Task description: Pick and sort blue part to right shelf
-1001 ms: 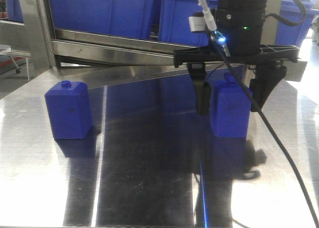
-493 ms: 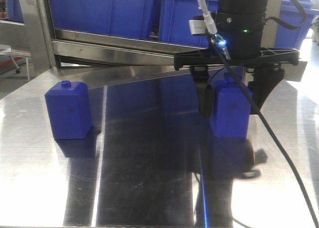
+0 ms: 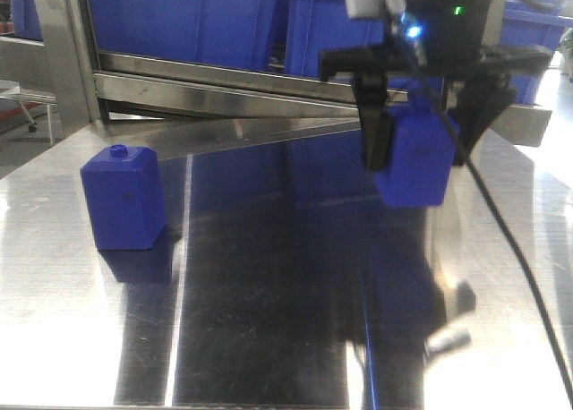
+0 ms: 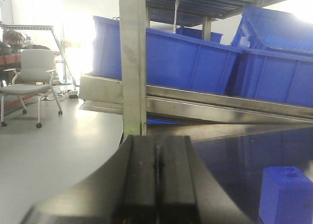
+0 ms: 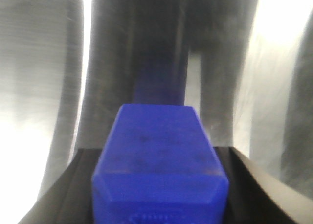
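Bench: The shiny metal bench [image 3: 269, 338] fills most of the front view. It shines like a mirror.
Metal shelf: The metal shelf [image 3: 206, 79] stands behind the bench. Big blue bins [image 3: 179, 16] sit on it.
Right arm: The black right arm [image 3: 443, 16] comes down from the top of the front view, on the right side, over the bench. A black cable [image 3: 528, 303] hangs from it.
Right gripper: The right gripper [image 3: 419, 155] points down. It is squeezed onto the blue part, with one black finger [image 3: 374, 141] on each side.
Blue part: The blue part [image 3: 414, 164] is tall and thin and blue all over, like a square bottle. It hangs in the air over the right side of the bench and does not touch it. It stands straight up. It looks a bit blurry. In the right wrist view its edges slope in.
Short blue block: The short blue block [image 3: 124, 200] sits on the bench at the left, well apart from the blue part. It is wider and has a small round knob on top.
Left gripper: The left gripper [image 4: 156, 185] is closed with nothing in it. Its two black fingers press together. It points at a post of the metal shelf.
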Robot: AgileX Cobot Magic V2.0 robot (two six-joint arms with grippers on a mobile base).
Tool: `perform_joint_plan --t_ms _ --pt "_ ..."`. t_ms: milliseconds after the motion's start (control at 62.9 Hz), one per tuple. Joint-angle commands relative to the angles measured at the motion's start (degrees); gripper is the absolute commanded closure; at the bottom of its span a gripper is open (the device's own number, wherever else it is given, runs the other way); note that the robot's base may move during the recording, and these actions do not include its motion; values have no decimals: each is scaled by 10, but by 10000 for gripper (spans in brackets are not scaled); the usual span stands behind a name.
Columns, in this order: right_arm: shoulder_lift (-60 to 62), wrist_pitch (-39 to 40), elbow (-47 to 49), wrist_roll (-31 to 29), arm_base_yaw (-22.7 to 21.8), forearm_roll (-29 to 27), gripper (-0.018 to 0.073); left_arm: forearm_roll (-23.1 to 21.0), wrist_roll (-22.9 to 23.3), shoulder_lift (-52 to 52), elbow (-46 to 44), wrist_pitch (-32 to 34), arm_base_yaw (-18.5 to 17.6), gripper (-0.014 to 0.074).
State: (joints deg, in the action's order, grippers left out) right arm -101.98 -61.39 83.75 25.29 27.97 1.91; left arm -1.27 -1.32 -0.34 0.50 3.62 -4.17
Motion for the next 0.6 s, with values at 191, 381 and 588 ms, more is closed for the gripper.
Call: perform_joint_plan --t_ms 191,381,588 --pt "149 111 -84 -125 -47 5 162 -2 6 -12 13 46 0 473" --pt "235 188 -187 -175 -115 -9 162 -2 6 -12 13 46 0 473" --pt "341 328 -313 -293 -183 -65 162 -2 6 -12 13 46 0 473"
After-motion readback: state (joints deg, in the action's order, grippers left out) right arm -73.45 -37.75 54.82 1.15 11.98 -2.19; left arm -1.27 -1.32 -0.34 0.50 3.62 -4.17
